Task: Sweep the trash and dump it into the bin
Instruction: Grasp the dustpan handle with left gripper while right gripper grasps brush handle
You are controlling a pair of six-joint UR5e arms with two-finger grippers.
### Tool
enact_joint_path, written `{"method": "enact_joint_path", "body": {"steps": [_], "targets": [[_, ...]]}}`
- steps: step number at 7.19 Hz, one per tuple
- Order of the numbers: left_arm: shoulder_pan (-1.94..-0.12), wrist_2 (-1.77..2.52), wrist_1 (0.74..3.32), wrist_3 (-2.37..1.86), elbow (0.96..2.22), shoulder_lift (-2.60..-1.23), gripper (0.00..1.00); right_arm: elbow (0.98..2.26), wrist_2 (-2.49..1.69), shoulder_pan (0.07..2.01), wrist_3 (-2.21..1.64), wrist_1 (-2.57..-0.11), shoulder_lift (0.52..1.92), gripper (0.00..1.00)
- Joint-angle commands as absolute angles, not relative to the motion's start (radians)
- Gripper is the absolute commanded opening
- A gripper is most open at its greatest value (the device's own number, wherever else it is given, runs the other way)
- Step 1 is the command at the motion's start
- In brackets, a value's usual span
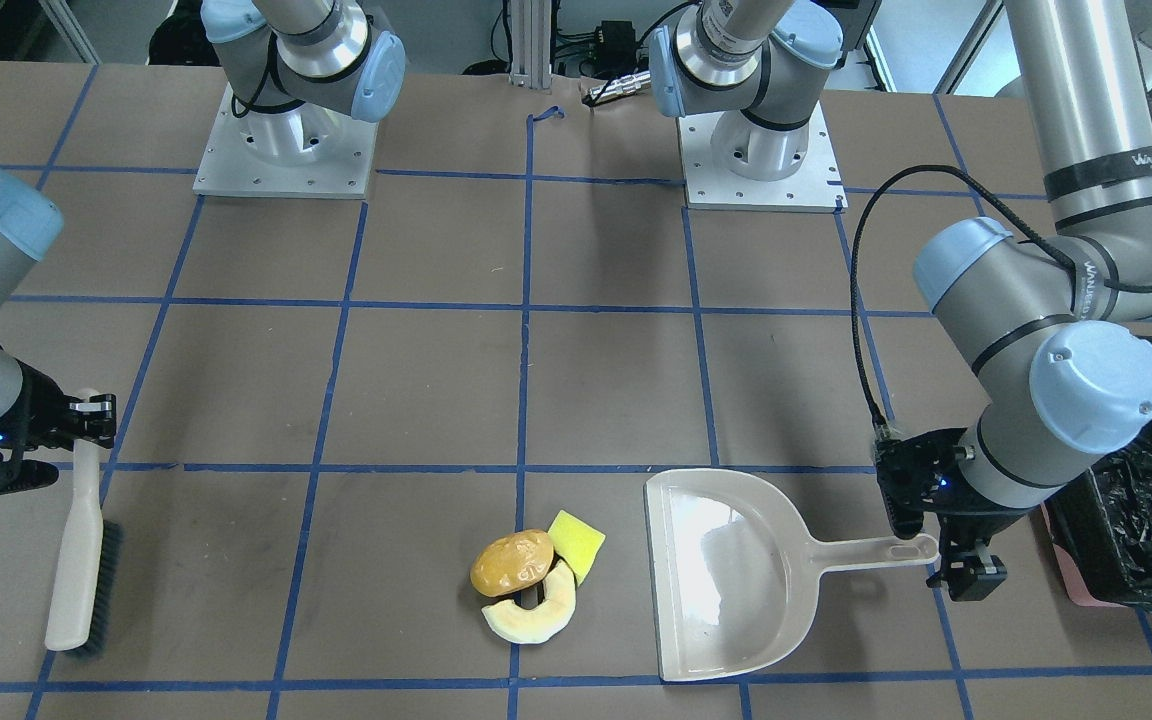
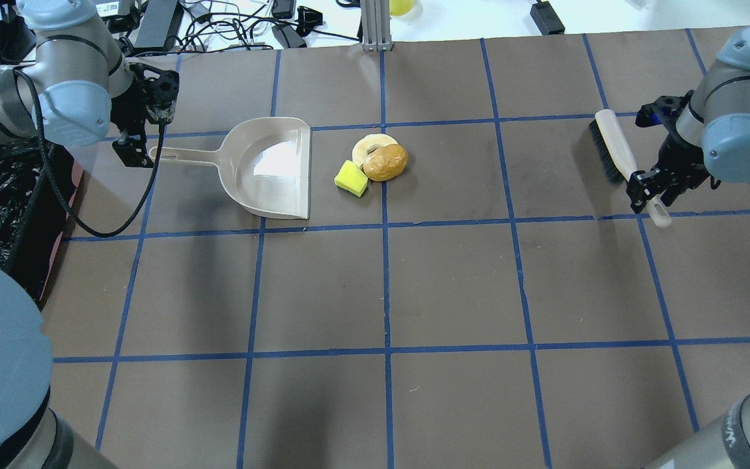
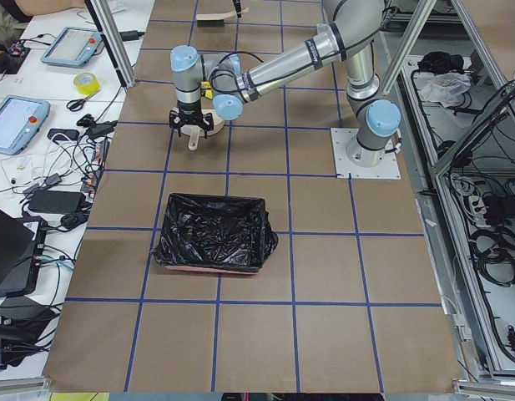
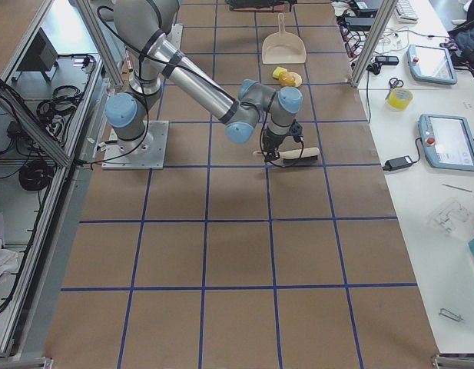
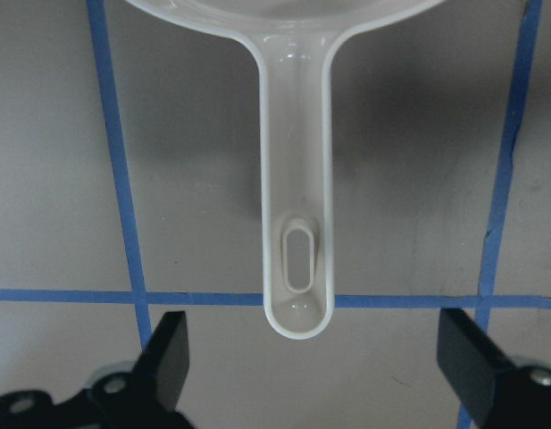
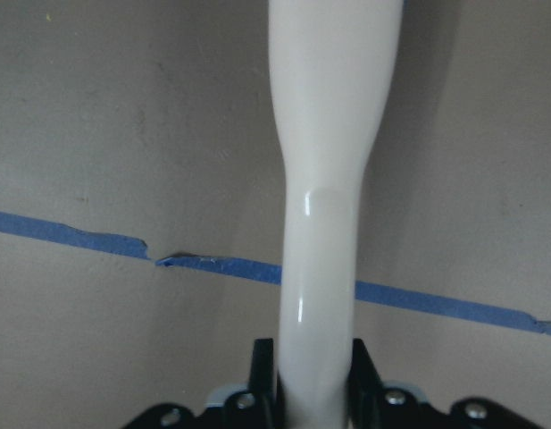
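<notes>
1. Exterior front-facing: the left tool (image 1: 933,545) stands at the handle end of the dustpan (image 1: 736,580), which lies flat on the worktop (image 1: 416,380). The bin (image 1: 1141,530) sits just beside this tool, on the side away from the pan. The trash is a golden-brown lump (image 1: 511,562), a yellow-green square (image 1: 576,542) and a cream crescent (image 1: 536,615), clustered and touching. It lies just past the pan's open mouth, across the pan from the left tool. The right tool (image 1: 84,425) grips the handle of the brush (image 1: 86,560), well apart from the trash.
2. Overhead exterior: the trash lies between the two tools, nearer the left one.
3. Exterior left: the bin lies on the camera side of the left tool.
4. Exterior right: the brush rests under the right tool, with trash and dustpan beyond it.
5. Left wrist-mounted: the jaws stand apart, either side of the slotted handle end, touching neither side.
6. Right wrist-mounted: the jaws are clamped on the brush handle.
</notes>
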State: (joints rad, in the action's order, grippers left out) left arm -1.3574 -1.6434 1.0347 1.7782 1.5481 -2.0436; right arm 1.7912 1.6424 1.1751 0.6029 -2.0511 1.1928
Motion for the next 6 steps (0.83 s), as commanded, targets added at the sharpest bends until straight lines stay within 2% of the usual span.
{"method": "enact_joint_path", "body": {"steps": [1,6], "targets": [[-1.356,-1.62,1.008,1.764,1.548,-2.075,0.94,1.787,1.635,1.175,0.604,-2.039,1.193,0.0],[-1.359,-1.598,1.006,1.695,1.566,-2.092,0.93,1.737,1.626,1.271,0.425,-1.968,1.218,0.0]]}}
